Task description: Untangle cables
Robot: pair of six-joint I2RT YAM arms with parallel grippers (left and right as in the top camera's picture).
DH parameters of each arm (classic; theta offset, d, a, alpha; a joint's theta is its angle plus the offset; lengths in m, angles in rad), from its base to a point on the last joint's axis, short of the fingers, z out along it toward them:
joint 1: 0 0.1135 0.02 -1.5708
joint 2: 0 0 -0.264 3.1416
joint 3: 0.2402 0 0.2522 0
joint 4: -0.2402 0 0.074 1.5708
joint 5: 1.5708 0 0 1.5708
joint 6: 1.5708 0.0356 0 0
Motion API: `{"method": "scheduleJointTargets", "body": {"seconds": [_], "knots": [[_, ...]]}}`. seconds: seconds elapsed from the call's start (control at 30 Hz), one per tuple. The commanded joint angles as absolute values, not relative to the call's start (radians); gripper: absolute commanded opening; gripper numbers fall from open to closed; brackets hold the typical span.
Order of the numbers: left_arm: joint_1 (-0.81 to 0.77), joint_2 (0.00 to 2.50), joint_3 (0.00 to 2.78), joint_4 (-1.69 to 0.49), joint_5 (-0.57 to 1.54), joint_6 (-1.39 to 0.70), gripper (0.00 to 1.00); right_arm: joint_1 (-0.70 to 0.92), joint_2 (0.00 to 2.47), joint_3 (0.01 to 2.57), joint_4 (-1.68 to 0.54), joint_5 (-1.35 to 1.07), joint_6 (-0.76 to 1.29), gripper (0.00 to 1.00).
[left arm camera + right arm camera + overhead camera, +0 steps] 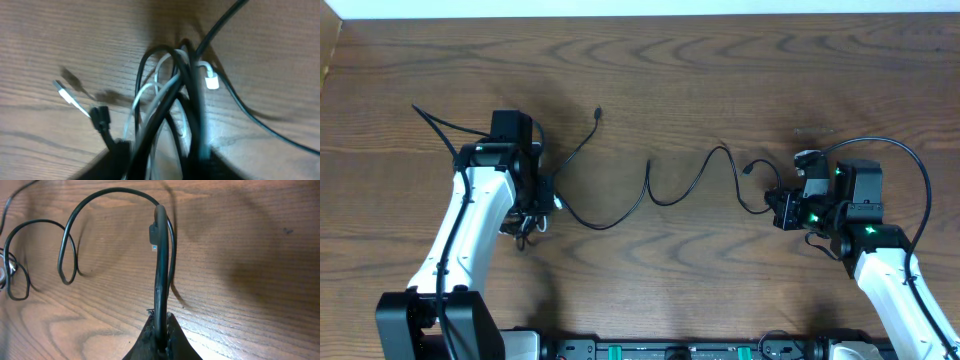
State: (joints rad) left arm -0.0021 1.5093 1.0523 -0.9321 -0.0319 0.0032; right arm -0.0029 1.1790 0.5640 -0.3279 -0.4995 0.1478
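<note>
The left gripper [527, 212] is down on the cables [528, 228], a knot of black cords and one white one. In the wrist view the cords draw together and pass between its fingers [112, 160], which look closed on the bundle (this view is blurred). A white plug [212, 81] sticks out just right of the knot. Another white end [62, 91] and a black plug [100, 117] lie to its left.

One black cable [722, 150] leaves the knot and snakes in loose waves across to the right gripper [782, 210]. That gripper is clamped on it near its plug [154, 235], and the cord rises straight up from the shut fingers. A second black lead [598, 112] runs out from the knot toward the far side, its end lying free.

Everything lies on a dark wood-grain table [720, 60]. A pale strip [620, 8] lines the far edge and the arms' black base [670, 350] lines the near one.
</note>
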Motion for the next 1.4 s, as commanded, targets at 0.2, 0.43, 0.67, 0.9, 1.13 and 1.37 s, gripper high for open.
{"method": "scheduleJointTargets", "body": {"seconds": [0.2, 0.43, 0.67, 0.9, 1.13, 1.37], "knots": [[-0.006, 1.505, 1.071, -0.933, 0.052, 0.014, 0.08, -0.016, 1.169, 0.578, -0.326, -0.477, 0.133, 0.01], [-0.006, 1.467, 1.157, -0.921, 0.269, 0.002, 0.07, -0.016, 1.169, 0.578, -0.330, -0.432, 0.133, 0.02], [-0.006, 1.367, 1.207, -0.890, 0.385, 0.003, 0.08, -0.016, 1.169, 0.578, -0.361, -0.157, 0.133, 0.02], [-0.006, 1.232, 1.207, -0.851, 0.385, 0.006, 0.08, -0.016, 1.169, 0.578, -0.432, 0.049, 0.134, 0.19], [-0.006, 1.160, 1.207, -0.836, 0.385, 0.060, 0.07, -0.016, 1.169, 0.578, -0.439, -0.096, 0.133, 0.59], [-0.006, 1.155, 1.207, -0.836, 0.385, 0.096, 0.07, -0.016, 1.152, 0.578, -0.422, -0.255, 0.132, 0.77]]}}
